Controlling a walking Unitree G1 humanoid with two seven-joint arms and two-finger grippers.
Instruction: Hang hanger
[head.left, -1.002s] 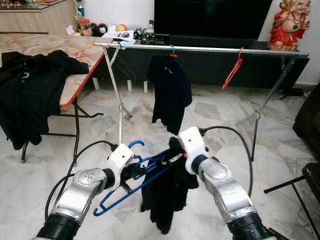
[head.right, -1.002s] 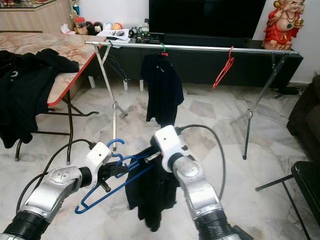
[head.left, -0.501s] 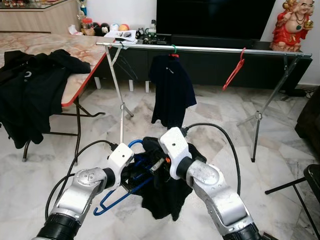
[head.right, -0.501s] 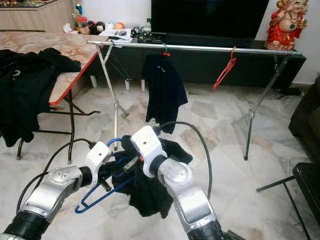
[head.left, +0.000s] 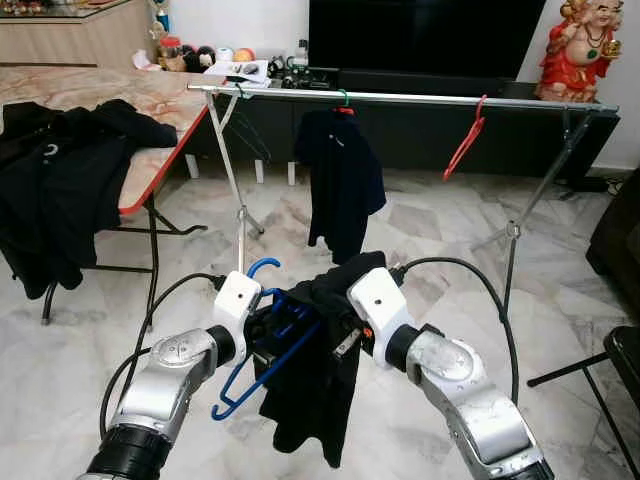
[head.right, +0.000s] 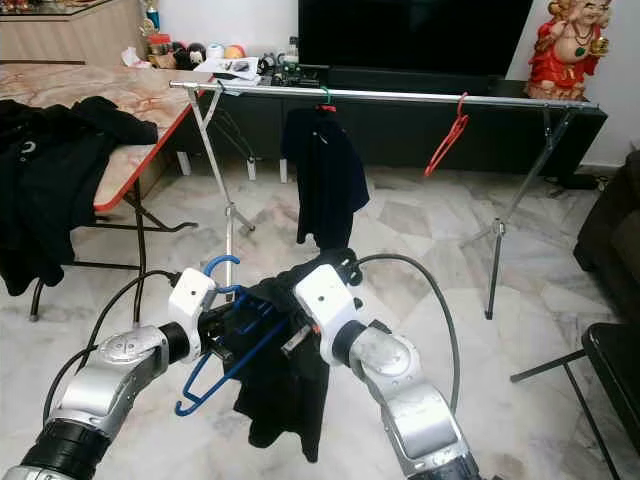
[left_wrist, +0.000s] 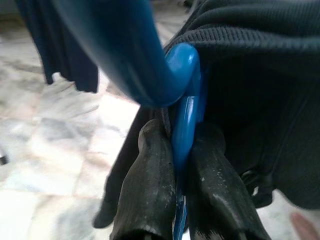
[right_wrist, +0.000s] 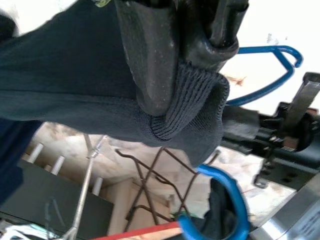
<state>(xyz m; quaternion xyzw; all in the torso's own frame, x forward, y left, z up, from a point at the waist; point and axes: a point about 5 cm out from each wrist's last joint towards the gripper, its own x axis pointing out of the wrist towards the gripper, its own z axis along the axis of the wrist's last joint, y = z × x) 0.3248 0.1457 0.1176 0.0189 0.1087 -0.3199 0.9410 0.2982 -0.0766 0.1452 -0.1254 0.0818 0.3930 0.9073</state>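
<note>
Blue plastic hanger (head.left: 262, 340), dark garment (head.left: 315, 385) draped

table (head.left: 150, 100) left, rail (head.left: 400, 97) ahead

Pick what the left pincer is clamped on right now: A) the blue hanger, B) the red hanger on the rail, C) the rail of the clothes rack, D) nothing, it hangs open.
A: the left wrist view shows the left pincer shut on the blue hanger, with the dark garment bunched beside it.
</note>
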